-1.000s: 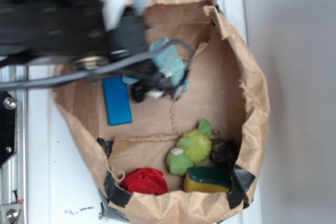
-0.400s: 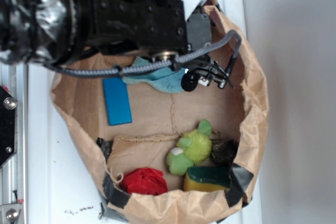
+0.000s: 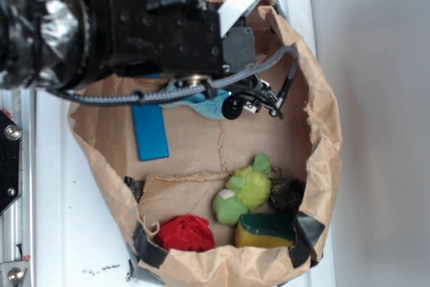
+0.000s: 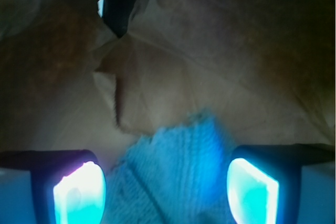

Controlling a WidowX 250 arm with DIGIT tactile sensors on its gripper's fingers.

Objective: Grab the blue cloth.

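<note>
In the exterior view we look down into a brown paper bag (image 3: 322, 112) with its rim rolled over, standing on a white bench (image 3: 80, 233). The black arm (image 3: 121, 25) reaches in from the upper left and covers much of the bag's upper half. Its gripper (image 3: 259, 99) sits in the upper part of the bag, right of centre, low over the paper. The blue cloth (image 3: 208, 104) shows only as a small teal patch peeking out beneath the arm, just left of the gripper. From here we cannot tell how the fingers stand. A flat bright blue block (image 3: 150, 132) lies to the lower left of the cloth, apart from it. Further down the bag we see a green plush toy (image 3: 245, 193), a red fabric ball (image 3: 185, 232) at the bottom left, a yellow and green sponge (image 3: 265, 230) at the bottom right, and a small dark object (image 3: 287, 194) just beside the toy.

In the wrist view the gripper (image 4: 165, 192) is spread wide, one fingertip (image 4: 79, 195) at the lower left and the other at the lower right, both glowing pale. The blue cloth (image 4: 176, 177) lies between them with its knitted surface facing the camera, not touched by either pad so far as we can see. Behind it rises the creased paper wall (image 4: 210, 66) of the bag, with a strip of dark tape (image 4: 118, 3) at the top.
</note>
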